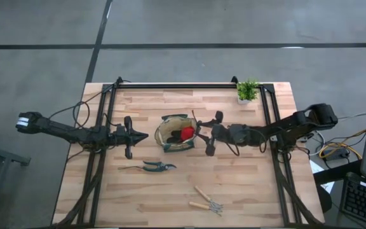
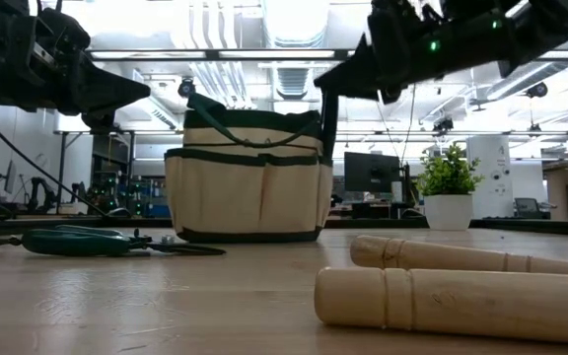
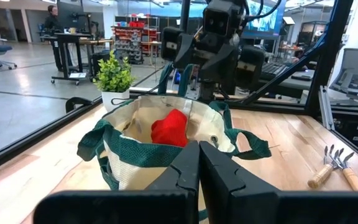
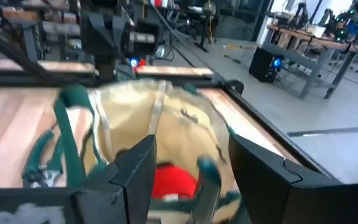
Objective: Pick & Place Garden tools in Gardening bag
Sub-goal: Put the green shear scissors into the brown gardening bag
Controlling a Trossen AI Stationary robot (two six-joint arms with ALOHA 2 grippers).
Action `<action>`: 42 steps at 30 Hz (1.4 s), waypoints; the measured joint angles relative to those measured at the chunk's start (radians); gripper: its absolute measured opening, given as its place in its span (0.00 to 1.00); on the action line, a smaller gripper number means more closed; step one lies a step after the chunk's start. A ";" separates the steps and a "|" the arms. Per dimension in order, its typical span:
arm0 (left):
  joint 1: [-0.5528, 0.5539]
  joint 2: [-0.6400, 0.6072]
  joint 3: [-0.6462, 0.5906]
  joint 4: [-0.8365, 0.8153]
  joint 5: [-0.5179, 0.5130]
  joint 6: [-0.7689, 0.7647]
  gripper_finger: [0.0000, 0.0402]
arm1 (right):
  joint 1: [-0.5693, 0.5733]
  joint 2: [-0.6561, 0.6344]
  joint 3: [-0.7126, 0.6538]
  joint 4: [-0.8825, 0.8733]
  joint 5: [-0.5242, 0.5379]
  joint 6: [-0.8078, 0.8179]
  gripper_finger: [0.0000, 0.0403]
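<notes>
The tan gardening bag (image 1: 170,143) with green trim stands upright on the table's middle, and a red item (image 1: 187,132) lies inside it. My right gripper (image 1: 198,133) is open at the bag's right rim, pointing left. In the right wrist view (image 4: 191,149) a blurred teal piece (image 4: 207,177) shows between its fingers, apart from both, to the right of the red item (image 4: 173,183). My left gripper (image 1: 143,135) is shut and empty just left of the bag, apart from it. One teal pruning shears (image 1: 152,167) lies flat near the front. Two wooden-handled tools (image 1: 206,201) lie at the front right.
A small potted green plant (image 1: 247,91) stands at the far right corner. Black frame rails (image 1: 170,86) run along the far edge and both sides. Bare wood lies between the bag and the front edge, apart from the shears and the wooden-handled tools.
</notes>
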 joint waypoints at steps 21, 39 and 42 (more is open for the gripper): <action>0.000 0.000 0.000 -0.002 0.000 0.000 0.03 | 0.185 -0.034 0.142 -0.169 0.000 0.006 0.48; 0.000 0.000 0.000 -0.001 0.000 0.000 0.03 | 0.260 -0.034 0.124 -0.174 -0.169 0.101 0.44; 0.000 0.000 0.000 -0.001 0.000 0.000 0.03 | 0.292 -0.034 0.124 -0.210 -0.184 0.101 0.43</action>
